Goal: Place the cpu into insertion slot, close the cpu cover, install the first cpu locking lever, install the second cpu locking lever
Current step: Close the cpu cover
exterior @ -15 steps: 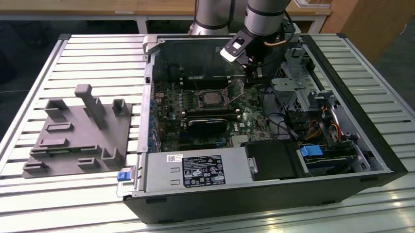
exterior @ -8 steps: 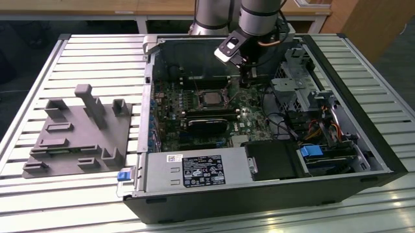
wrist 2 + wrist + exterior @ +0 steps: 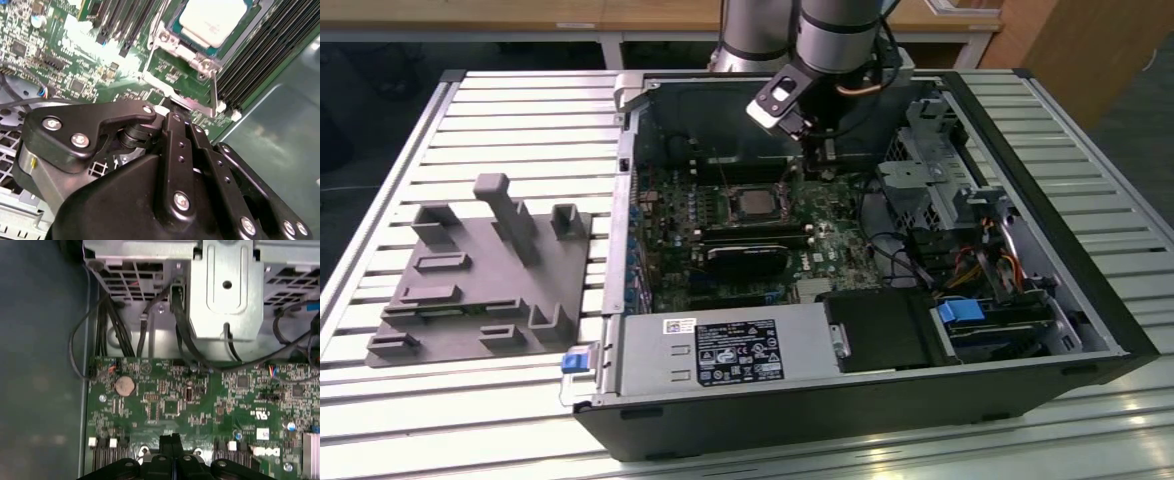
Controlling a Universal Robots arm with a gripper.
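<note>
Gripper [image 3: 172, 439] closed, fingers together and empty — low over the motherboard [image 3: 170, 390], just beside the seated cpu [image 3: 215, 20].

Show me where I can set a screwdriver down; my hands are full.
Bare slatted table lies beyond the grey fixture, up to the computer case, and along the near edge before both. Inside the case it is crowded: board, cables, drive cage and arm.

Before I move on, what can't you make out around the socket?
1. Second wrist view: the picture's edge cuts off the cpu and cpu cover.
2. Same view: whether the locking lever is hooked down is unclear.
3. First wrist view: the gripper hides the board under it.
4. Exterior view: latches at the insertion slot are too small to judge.
</note>
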